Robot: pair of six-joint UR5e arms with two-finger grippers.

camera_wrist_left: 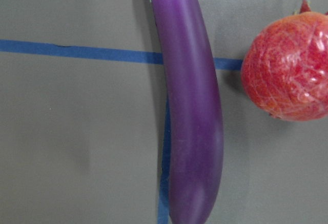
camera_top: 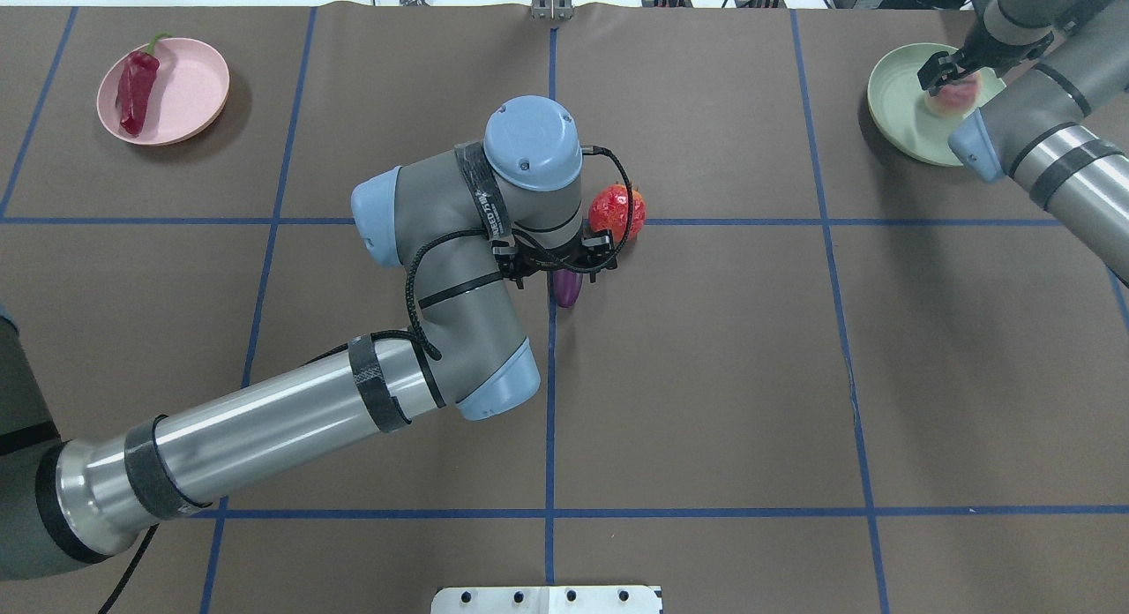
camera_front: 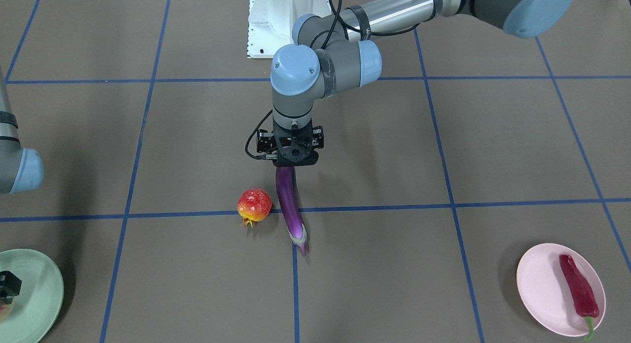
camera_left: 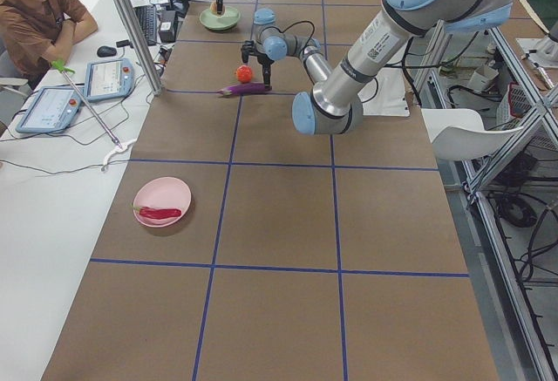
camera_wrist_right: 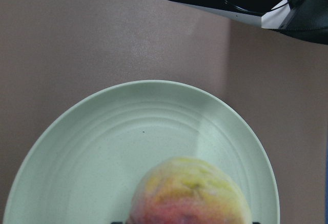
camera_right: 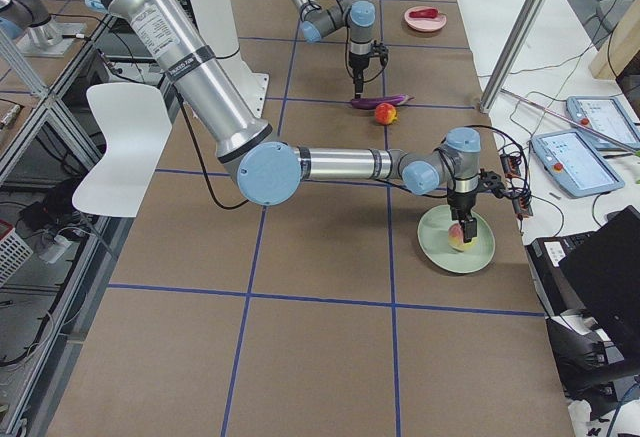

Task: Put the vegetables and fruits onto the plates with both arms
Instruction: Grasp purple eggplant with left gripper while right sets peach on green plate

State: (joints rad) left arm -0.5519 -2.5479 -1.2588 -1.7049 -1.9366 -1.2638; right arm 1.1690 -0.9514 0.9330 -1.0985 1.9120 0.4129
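1. The left gripper (camera_front: 295, 160) is hovering over the eggplant (camera_front: 288, 205), which is lying beside the pomegranate (camera_front: 254, 205); its jaws are wide open.
2. The right gripper (camera_top: 945, 76) is poised at the peach (camera_top: 960, 93) on the mint green plate (camera_top: 895, 98); I cannot tell whether it is gripping.
3. The chili (camera_front: 579, 286) is lying on the pink plate (camera_front: 540, 284).

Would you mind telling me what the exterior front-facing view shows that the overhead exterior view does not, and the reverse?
Only the front-facing view shows the eggplant full length, pale cap included; overhead, the left arm hides all but one end. Only the overhead view shows the peach plainly, on the mint green plate, with the right gripper at it. Both show the pomegranate beside the eggplant and the chili on the pink plate.
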